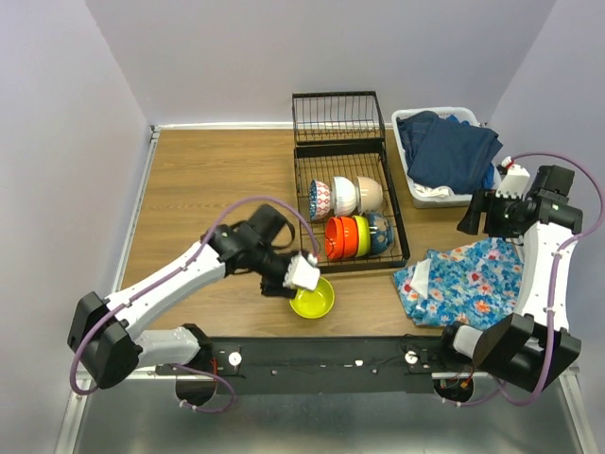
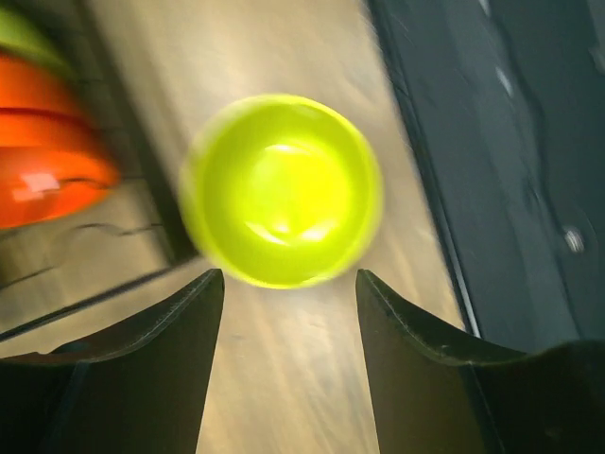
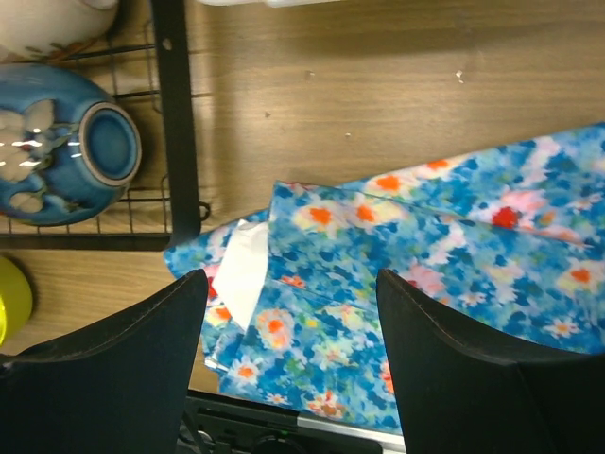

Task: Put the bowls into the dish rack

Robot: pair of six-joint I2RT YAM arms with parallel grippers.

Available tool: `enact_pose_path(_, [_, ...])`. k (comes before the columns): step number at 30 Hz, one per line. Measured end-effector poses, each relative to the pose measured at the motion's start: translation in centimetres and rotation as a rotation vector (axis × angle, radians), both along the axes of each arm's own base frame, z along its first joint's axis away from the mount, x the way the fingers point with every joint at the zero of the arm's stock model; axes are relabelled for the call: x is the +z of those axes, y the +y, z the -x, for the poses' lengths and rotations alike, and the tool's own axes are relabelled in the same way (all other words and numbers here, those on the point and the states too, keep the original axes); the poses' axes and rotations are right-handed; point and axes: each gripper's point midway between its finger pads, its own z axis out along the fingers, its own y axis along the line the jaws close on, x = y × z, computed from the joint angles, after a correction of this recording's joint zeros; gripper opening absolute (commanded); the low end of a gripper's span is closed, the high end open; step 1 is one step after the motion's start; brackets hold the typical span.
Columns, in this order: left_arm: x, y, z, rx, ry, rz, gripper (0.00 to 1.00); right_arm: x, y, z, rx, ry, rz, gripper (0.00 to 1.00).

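The lime bowl stands upright, mouth up, on the wooden surface, just outside the near edge of the rack. It seems to be the only bowl not loaded. The other bowls stand on edge in two rows in the rack, and the orange pair is the nearest to it. The bowl looks small, light and stiff, and its inside is glossy, so I judge it slippery. If it is ceramic it may chip against the wires, but the material cannot be told. The best place to hold is the rim, with one finger inside the wall and one outside, because the round body is too wide and smooth to pinch from the sides. The left fingers are spread apart and hold nothing. They hover above the bowl's near rim, although the wrist view is blurred. The right fingers are also parted and empty. They hang well apart from the bowl, over a flowered cloth that lies to the right of the rack.
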Motion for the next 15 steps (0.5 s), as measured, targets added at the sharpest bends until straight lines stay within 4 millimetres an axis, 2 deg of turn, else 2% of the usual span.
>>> enact_pose_path(3, [-3.2,1.3,2.5,-0.09,-0.014,-0.135,0.67,0.2,0.8,0.1,0.022,-0.036,-0.021,0.8])
enact_pose_path(5, [-4.4,1.7,3.0,-0.111,-0.037,-0.188,0.67,0.5,1.1,0.0,0.032,-0.058,-0.027,0.8])
enact_pose_path(9, [-5.4,1.3,3.2,-0.111,-0.075,-0.231,0.67,1.1,1.3,-0.5,0.035,-0.104,-0.036,0.8])
enact_pose_path(10, [-6.0,0.6,3.1,-0.11,-0.097,-0.249,0.66,1.7,1.4,-1.0,0.031,-0.14,-0.041,0.8])
enact_pose_path(15, [-7.1,-0.1,3.3,-0.13,-0.111,-0.277,0.6,2.1,1.3,-1.4,0.03,-0.162,-0.038,0.8])
